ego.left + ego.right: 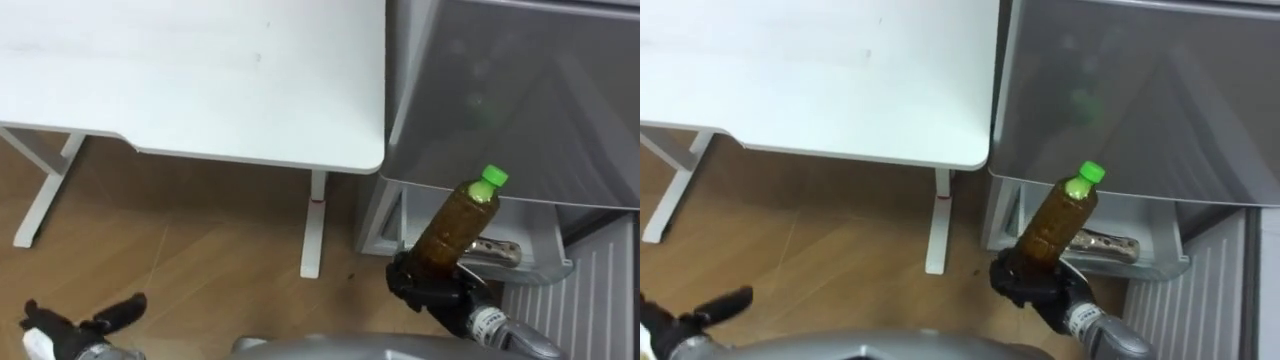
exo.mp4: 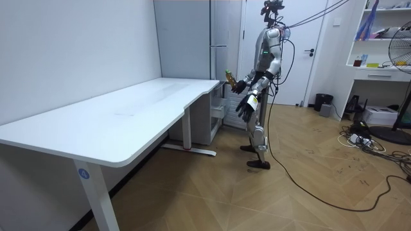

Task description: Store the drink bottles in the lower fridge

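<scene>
— What is showing at the left?
— The left hand (image 1: 95, 322) is hanging low over the wooden floor (image 1: 200, 260), its fingers lying loosely spread and carrying nothing. Above it the white counter (image 1: 200, 80) is stretching across to the fridge.
— And the drink?
— The bottle (image 1: 458, 222) of brown drink is leaning to the right with its green cap (image 1: 493, 177) uppermost. The right hand (image 1: 432, 288) is curling its fingers round the bottle's base, holding it up in front of the grey fridge (image 1: 520, 100).
— Where is the robot standing?
— In the room view it is standing upright at the counter's far end, beside the fridge.
— Is the lower part open?
— The lower compartment (image 1: 545, 240) is standing open just behind the bottle. Something shiny is lying inside, too unclear to name. The bottle itself is staying outside it, in the hand.
</scene>
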